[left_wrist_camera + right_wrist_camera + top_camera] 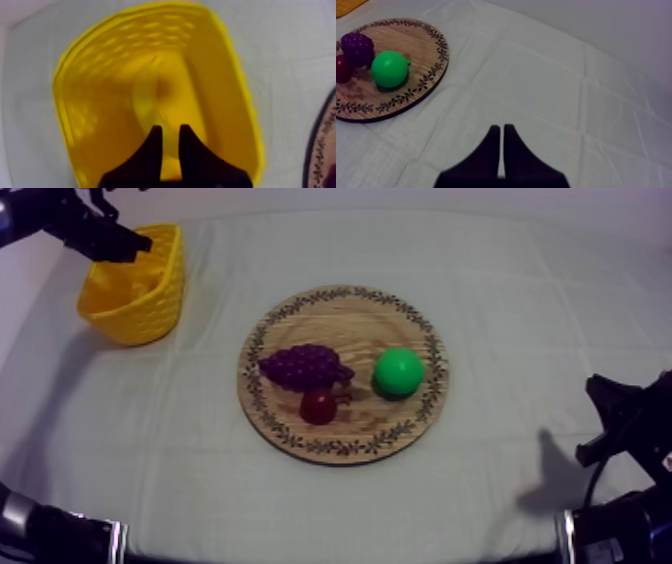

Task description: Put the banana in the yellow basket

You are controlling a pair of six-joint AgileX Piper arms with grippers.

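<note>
Yellow basket (140,313), board (340,313) w/ dark patterned rim, purple grapes (305,366), green fruit (399,372), small red fruit (319,406).

The inside of the yellow basket (87,125) was a blur in my left wrist view: a paler yellow shape (160,95) lay in it, and I could not tell what it was. From above, my left arm (85,230) covered the basket's far corner. In my right wrist view the wooden board (421,50) and the small red fruit (342,69) were cut off at the edge.
</note>
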